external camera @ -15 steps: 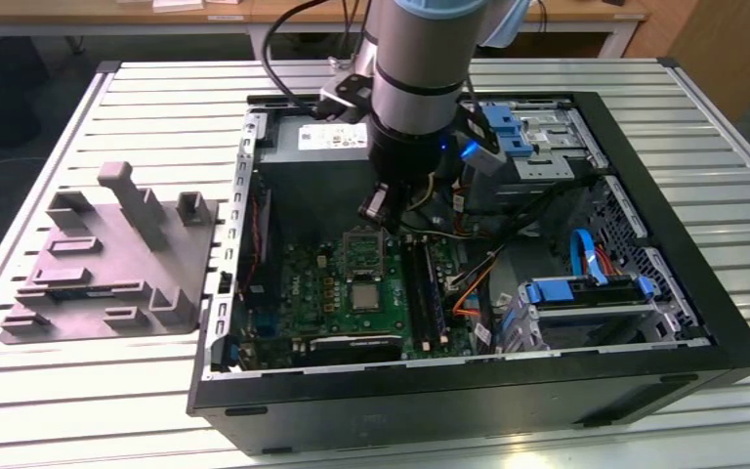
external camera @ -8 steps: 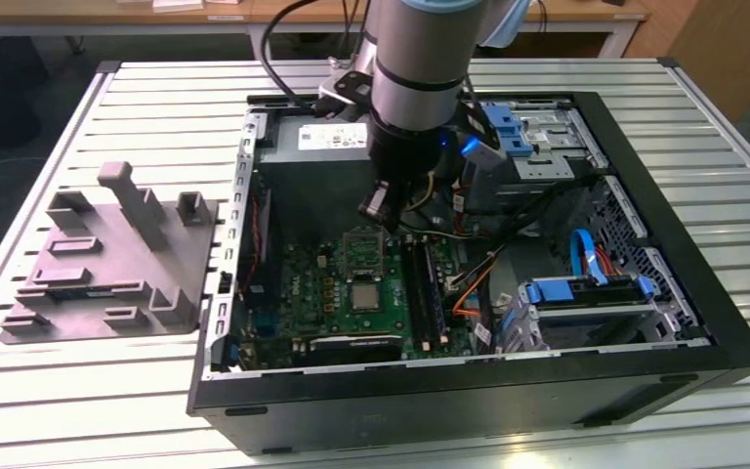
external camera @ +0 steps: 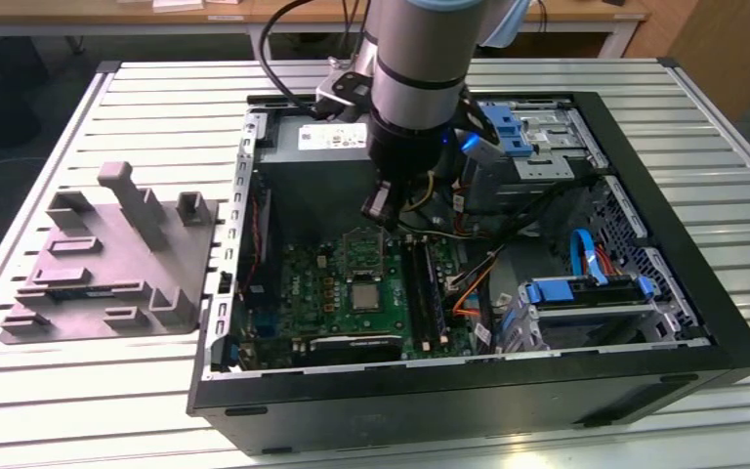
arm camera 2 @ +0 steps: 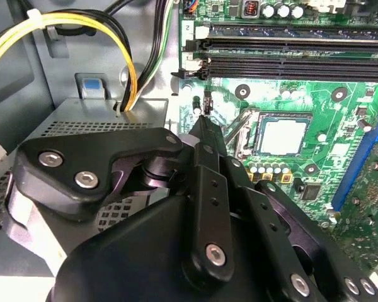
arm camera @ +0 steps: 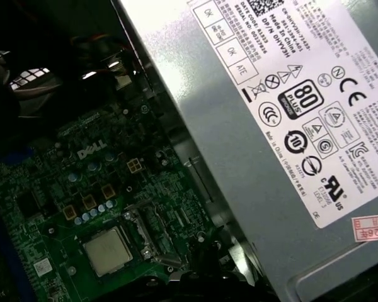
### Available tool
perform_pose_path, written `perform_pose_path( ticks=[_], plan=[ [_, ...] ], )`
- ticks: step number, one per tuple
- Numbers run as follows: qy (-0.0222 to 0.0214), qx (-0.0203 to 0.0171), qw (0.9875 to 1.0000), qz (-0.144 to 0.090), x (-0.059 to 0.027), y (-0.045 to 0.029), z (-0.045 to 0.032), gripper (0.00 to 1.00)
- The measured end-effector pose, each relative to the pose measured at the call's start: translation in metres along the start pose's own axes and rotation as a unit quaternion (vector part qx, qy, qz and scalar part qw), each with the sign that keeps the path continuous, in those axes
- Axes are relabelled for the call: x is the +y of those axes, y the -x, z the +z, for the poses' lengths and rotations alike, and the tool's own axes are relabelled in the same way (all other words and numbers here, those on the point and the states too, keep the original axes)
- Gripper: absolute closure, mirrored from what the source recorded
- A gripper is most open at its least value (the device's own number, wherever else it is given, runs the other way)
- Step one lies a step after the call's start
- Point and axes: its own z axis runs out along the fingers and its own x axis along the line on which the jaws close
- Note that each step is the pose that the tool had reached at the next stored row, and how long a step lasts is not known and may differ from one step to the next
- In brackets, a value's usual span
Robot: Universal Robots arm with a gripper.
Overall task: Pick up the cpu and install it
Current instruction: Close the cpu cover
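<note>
Cpu is seen in the exterior view lying flat in its socket on the green board, just below the gripper. In the second wrist view, the cpu sits beyond the gripper, whose fingers look pressed together, holding nothing. In the first wrist view, the cpu lies beside the grey box.

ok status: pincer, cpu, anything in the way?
Pincer above the motherboard, carrying nothing visible. Cpu seated in socket. Nothing covering it.
</note>
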Motion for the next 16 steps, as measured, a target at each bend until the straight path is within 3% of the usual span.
perform_pose_path(
  ticks=[7, 16],
  plan=[
    [0.0004, -0.0007, 1.0, -0.004, 0.0005, -0.0001, -0.0056, 0.89],
    [0.0004, 0.002, 0.9991, -0.043, 0.0005, -0.0001, -0.0059, 0.89]
  ],
)
